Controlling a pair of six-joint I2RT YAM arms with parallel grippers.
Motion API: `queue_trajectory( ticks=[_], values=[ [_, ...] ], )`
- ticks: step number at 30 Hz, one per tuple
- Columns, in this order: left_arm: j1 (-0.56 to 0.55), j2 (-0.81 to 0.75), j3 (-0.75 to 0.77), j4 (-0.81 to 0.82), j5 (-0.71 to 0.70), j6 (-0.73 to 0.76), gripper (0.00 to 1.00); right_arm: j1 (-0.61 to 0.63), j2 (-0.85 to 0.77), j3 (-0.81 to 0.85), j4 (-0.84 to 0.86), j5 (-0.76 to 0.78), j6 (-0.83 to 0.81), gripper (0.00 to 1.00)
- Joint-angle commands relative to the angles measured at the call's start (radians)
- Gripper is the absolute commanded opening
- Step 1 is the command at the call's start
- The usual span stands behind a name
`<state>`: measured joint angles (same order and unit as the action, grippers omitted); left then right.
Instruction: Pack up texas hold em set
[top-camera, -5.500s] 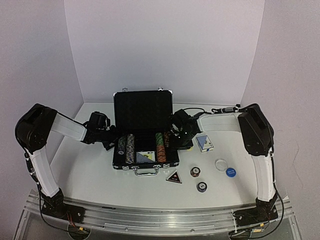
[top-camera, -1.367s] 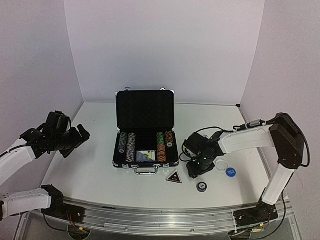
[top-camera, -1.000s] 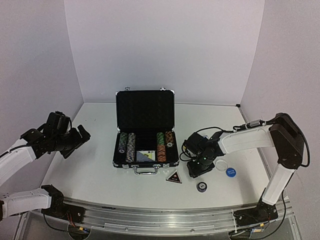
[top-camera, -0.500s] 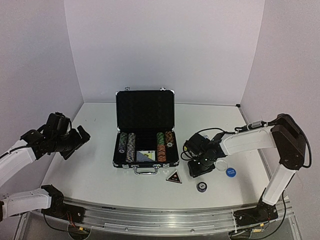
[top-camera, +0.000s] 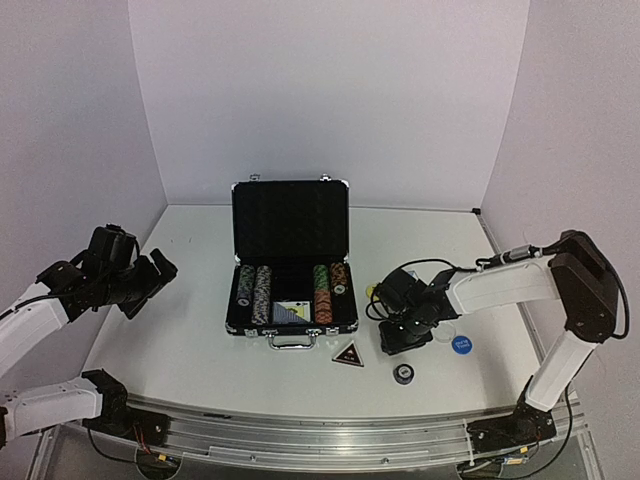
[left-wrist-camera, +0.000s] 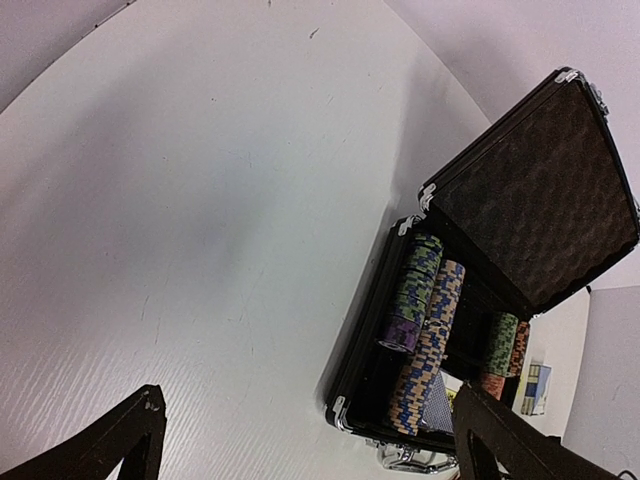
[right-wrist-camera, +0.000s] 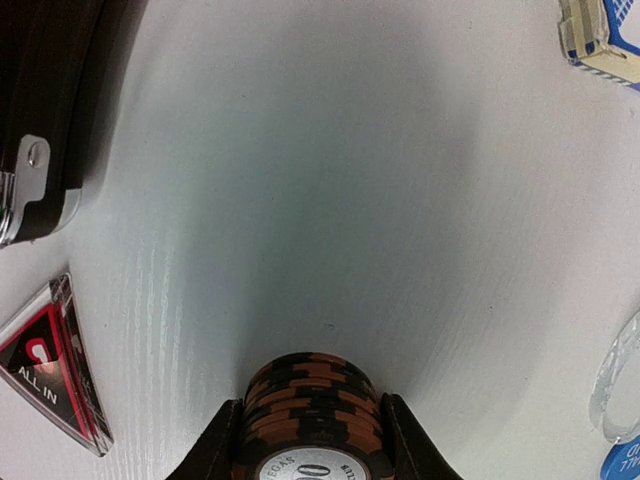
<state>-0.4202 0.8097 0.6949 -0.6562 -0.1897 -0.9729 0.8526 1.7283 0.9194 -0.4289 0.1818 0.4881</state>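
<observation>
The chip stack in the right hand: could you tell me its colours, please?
The chip stack is black with orange-brown stripes, clearest in the right wrist view.

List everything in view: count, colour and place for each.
briefcase: one, black and silver, open, table centre.
chip rows: four, striped multicoloured, inside briefcase.
cased card deck: one, blue, briefcase front.
loose card deck: one, blue, right of briefcase.
triangular marker: one, dark and red, before briefcase.
yellow disc: one, behind right arm, partly hidden.
clear disc: one, right of held stack.
blue disc: one, beside clear disc.
loose chip stack: one, dark, near front edge.
held chip stack: one, orange-black, in right gripper.
left gripper: open, empty, far left.
right gripper: shut on held chip stack.
</observation>
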Motion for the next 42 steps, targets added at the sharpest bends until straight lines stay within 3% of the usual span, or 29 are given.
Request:
queue_trajectory(
  ticks=[1, 12, 21, 25, 31, 36, 42],
  values=[
    [-0.003, -0.010, 0.015, -0.025, -0.033, -0.026, 1.00, 0.014, 0.033, -0.070, -0.123, -0.061, 0.053, 0.33],
    [-0.003, -0.001, 0.003, 0.022, 0.001, -0.034, 1.00, 0.054, -0.018, 0.048, -0.185, 0.038, 0.032, 0.06],
    [-0.004, 0.071, 0.023, 0.113, 0.086, -0.008, 1.00, 0.054, -0.093, 0.211, -0.262, 0.050, -0.072, 0.03],
    [-0.003, 0.127, 0.037, 0.212, 0.215, 0.012, 1.00, 0.054, -0.113, 0.276, -0.319, 0.008, -0.121, 0.03],
    [-0.025, 0.317, 0.014, 0.567, 0.620, 0.004, 0.99, 0.054, -0.148, 0.334, -0.365, -0.142, -0.220, 0.03],
    [-0.195, 0.577, 0.167, 0.692, 0.713, 0.008, 1.00, 0.057, -0.169, 0.357, -0.390, -0.278, -0.302, 0.03],
    [-0.329, 0.888, 0.310, 0.958, 1.006, -0.122, 0.94, 0.063, -0.205, 0.375, -0.396, -0.361, -0.373, 0.03]
  ],
)
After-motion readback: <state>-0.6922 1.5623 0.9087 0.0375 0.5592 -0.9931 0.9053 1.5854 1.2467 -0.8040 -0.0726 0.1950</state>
